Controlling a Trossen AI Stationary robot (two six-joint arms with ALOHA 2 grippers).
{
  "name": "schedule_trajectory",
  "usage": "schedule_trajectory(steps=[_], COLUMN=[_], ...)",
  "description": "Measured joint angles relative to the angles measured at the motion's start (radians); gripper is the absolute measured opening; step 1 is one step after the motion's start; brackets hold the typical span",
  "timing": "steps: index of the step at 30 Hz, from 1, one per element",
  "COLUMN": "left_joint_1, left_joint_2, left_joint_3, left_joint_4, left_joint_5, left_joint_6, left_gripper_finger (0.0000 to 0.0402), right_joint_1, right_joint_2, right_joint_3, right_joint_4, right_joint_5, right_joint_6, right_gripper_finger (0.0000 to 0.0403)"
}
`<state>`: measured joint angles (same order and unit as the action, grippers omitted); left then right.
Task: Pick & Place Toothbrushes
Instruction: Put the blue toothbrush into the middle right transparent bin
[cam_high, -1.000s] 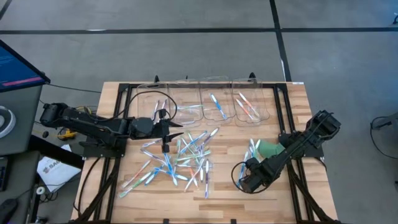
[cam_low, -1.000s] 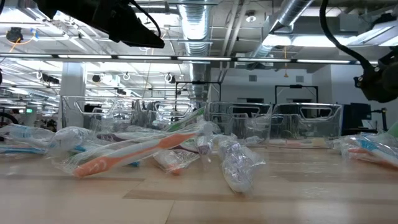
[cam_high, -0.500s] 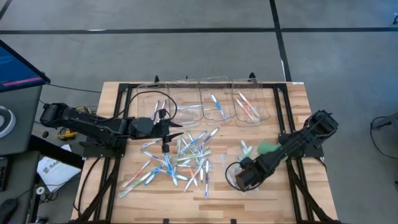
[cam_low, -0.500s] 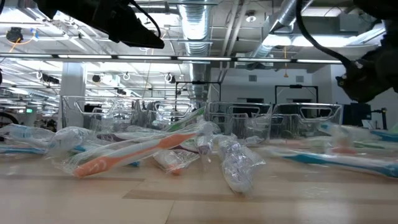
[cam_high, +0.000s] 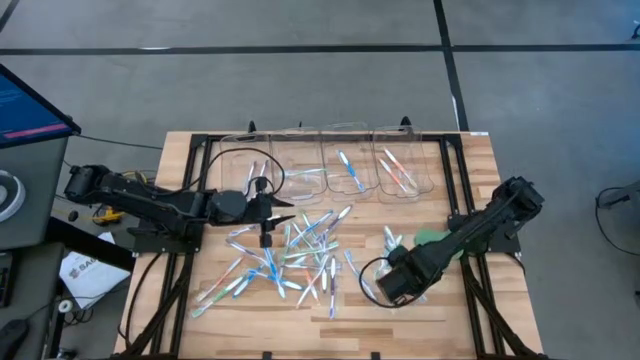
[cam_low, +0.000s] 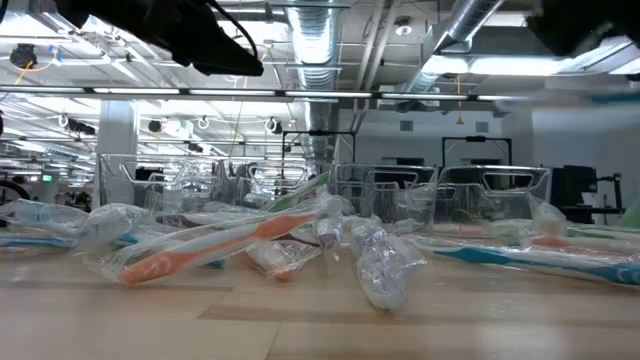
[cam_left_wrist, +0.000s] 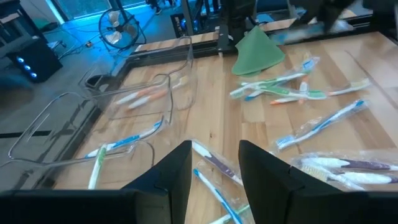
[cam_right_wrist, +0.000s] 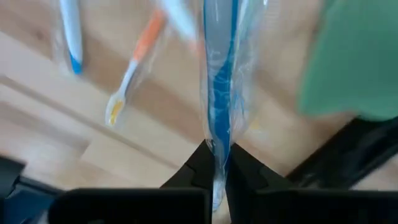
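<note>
Sorting of wrapped toothbrushes (cam_high: 290, 255) on a wooden surface (cam_high: 470, 180). Most of the brushes lie in a loose heap at the middle of the surface, a few more beside the green disc (cam_high: 432, 238), and several already rest in the clear bins (cam_high: 340, 165) along the far edge. Each appears light, thin and fairly stiff, but its crinkled clear wrapper is probably slippery; a hold across the handle near mid-length would likely tilt least. The right tool (cam_right_wrist: 216, 163) is closed on one blue toothbrush (cam_right_wrist: 219, 93) near its end, so the long free part may swing. The right arm reaches in low from the right edge, its wrist above the surface near the disc. The left tool (cam_left_wrist: 214, 168) hovers over the far side of the heap with fingers parted, holding nothing, its arm stretched level from the left edge.
</note>
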<state>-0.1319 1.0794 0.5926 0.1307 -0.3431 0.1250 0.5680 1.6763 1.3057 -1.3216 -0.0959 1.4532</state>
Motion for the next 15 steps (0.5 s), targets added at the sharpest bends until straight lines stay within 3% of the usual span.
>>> schedule_trajectory(steps=[7, 15], left_joint_1=[-0.003, -0.003], left_joint_2=[0.000, 0.000], left_joint_3=[0.000, 0.000], left_joint_4=[0.007, 0.007], left_joint_5=[0.000, 0.182], left_joint_6=[0.000, -0.003], left_gripper_finger=[0.0126, 0.0126], right_joint_1=[-0.155, -0.455], right_joint_2=[-0.001, -0.001], right_joint_3=[0.161, 0.244], right_joint_4=[-0.256, -0.109], right_joint_5=[0.187, 0.303], right_joint_6=[-0.224, -0.715], right_gripper_finger=[0.0009, 0.0012])
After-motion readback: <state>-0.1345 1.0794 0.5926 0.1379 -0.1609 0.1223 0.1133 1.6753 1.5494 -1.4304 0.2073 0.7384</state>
